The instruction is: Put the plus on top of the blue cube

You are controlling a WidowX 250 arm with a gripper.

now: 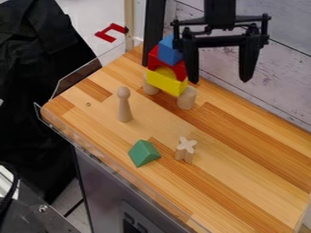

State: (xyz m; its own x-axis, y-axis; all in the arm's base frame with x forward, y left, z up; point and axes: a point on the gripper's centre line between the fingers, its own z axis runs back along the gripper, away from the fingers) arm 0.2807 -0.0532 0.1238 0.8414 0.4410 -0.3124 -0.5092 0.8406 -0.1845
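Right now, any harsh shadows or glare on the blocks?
Camera view: light looks soft, with no hard-edged shadow or bright glare on the plus, green block or blue cube; the plus's top is paler than its sides; the black gripper is near silhouette, with little surface detail.

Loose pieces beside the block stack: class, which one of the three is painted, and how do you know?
The green triangular prism; the plus-shaped block and the round-headed peg are both plain wood.
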